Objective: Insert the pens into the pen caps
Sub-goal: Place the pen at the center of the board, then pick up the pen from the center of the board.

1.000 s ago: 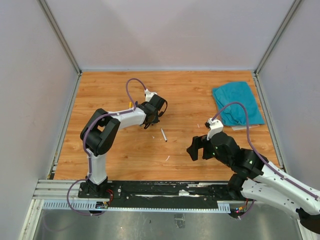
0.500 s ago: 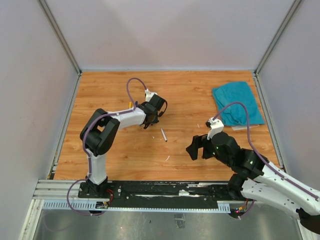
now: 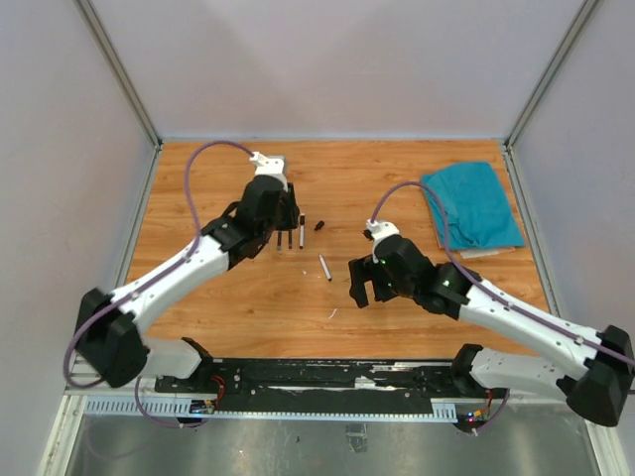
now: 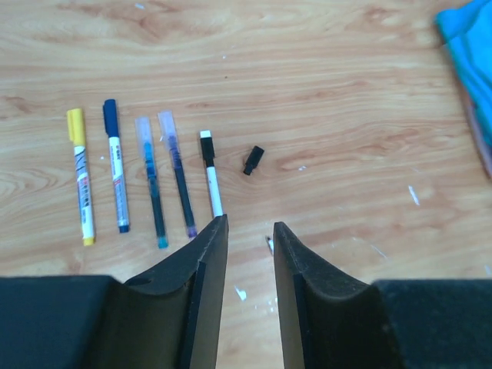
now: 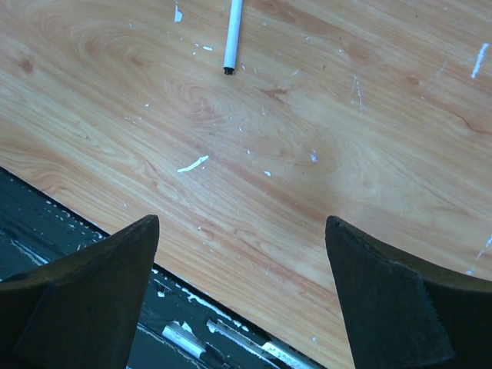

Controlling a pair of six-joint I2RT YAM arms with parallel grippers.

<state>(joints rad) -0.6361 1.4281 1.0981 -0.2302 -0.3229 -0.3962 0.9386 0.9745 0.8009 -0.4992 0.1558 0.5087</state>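
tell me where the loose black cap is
In the left wrist view, the loose black cap lies just right of the black-tipped white pen, apart from it.

Left hand (image 3: pixel 278 226) rose up; right hand (image 3: pixel 369 291) swung left.

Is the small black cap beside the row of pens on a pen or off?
Off. The black cap lies loose on the table, apart from the nearest pen.
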